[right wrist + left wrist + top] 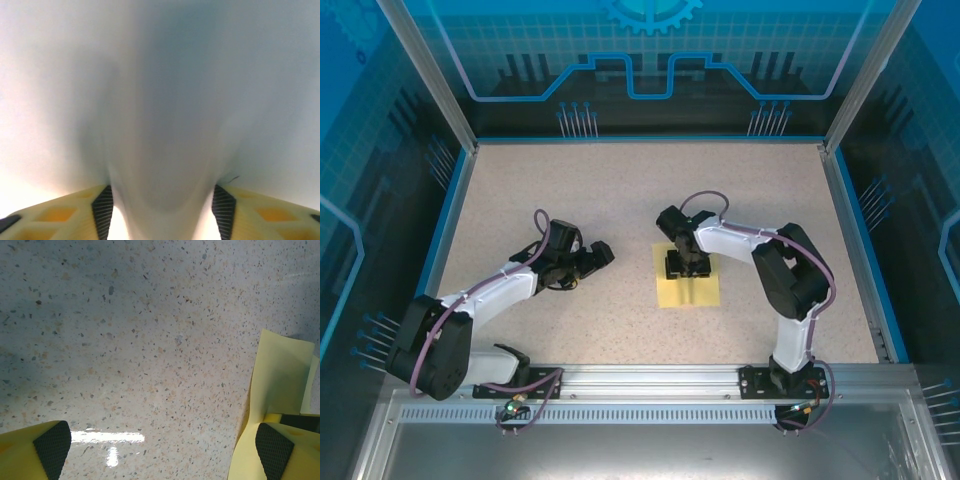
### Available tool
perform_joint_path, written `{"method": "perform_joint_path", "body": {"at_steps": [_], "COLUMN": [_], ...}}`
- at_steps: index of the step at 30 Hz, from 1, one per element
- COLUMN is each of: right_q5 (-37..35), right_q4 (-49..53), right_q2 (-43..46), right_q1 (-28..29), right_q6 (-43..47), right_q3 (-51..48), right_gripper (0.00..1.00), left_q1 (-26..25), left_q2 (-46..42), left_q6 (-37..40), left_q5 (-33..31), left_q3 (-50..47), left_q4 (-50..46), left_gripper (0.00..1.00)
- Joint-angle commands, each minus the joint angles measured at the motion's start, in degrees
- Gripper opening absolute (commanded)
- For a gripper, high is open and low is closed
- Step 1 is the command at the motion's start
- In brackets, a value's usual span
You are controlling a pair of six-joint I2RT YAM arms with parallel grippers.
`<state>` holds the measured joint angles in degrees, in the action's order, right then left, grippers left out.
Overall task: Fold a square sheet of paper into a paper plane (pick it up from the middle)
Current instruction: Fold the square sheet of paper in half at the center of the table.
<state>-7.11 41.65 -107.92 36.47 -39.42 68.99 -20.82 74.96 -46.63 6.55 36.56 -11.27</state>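
From my station the biggest thing on screen is the blue-lit enclosure [650, 60] walling in the workspace on three sides. Inside it lies the speckled beige table [570, 190], with an aluminium rail [650, 378] along its near edge where both arms are bolted.

The right arm [790, 270] reaches inward from its base and bends down over the middle of the table. The left arm [490, 290] lies low, stretched to the right across its own side.

The square sheet of paper [700, 292] sits on the table slightly right of centre, pale yellow, under the right arm's wrist. On the left wrist feed, part of the sheet [280, 370] stands up off the table at the right edge of the picture. On the right wrist feed the paper [165, 100] is very close and blurred, humped up into a rounded ridge.

The right gripper [688, 265] points down onto the middle of the sheet. Its jaws stand partway apart, and the ridge of paper spans the gap between them, pressed against both black pads [102, 210].

The left gripper [598, 256] hangs over bare table just left of the sheet, not touching it from above. Its jaws are spread wide, one yellow finger in each lower corner of its own feed, with nothing between the pads [52, 447].
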Motion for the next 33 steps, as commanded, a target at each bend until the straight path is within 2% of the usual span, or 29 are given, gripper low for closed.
{"method": "perform_joint_path", "body": {"at_steps": [1,4,7,14,17,20,23,29,33], "right_q5": [6.5,12.2,19.9,37.7,40.8,38.8,32.3,20.3,16.0], "right_q4": [-5.2,-8.8,-14.7,-34.2,-39.7,-38.1,-29.3,-20.9,-18.6], "right_q2": [1.4,4.3,7.2,11.3,9.6,7.2,5.5,5.9,6.2], "right_q1": [-0.5,-0.4,-0.4,-1.0,-2.0,-3.1,-3.2,-3.2,-3.3], "right_q6": [1.0,1.2,0.3,-6.6,-9.8,-8.3,-3.0,3.1,4.7], "right_q3": [-2.3,-2.7,-4.3,-10.2,-12.1,-12.5,-10.1,-8.4,-8.3], "right_gripper": [0.46,0.34,0.25,0.25,0.26,0.28,0.34,0.45,0.52], "left_q1": [-0.4,-0.5,-0.4,-0.6,-0.7,-0.9,-1.1,-1.7,-2.1], "left_q2": [-0.2,-0.3,-0.5,-2.6,-3.6,-4.2,-4.3,-3.6,-2.9], "left_q6": [-0.3,-0.4,-0.7,-1.5,-1.9,-2.3,-2.7,-3.2,-3.7], "left_q5": [0.6,0.7,1.0,1.9,2.8,3.4,3.4,3.6,4.3], "left_q3": [-0.6,-0.9,-1.3,-2.5,-3.3,-4.0,-4.3,-4.5,-4.4], "left_q4": [0.0,0.1,0.6,2.8,4.6,6.3,6.7,7.3,8.7], "left_gripper": [0.99,0.99,0.99,0.99,0.99,0.99,0.99,0.99,0.99]}}
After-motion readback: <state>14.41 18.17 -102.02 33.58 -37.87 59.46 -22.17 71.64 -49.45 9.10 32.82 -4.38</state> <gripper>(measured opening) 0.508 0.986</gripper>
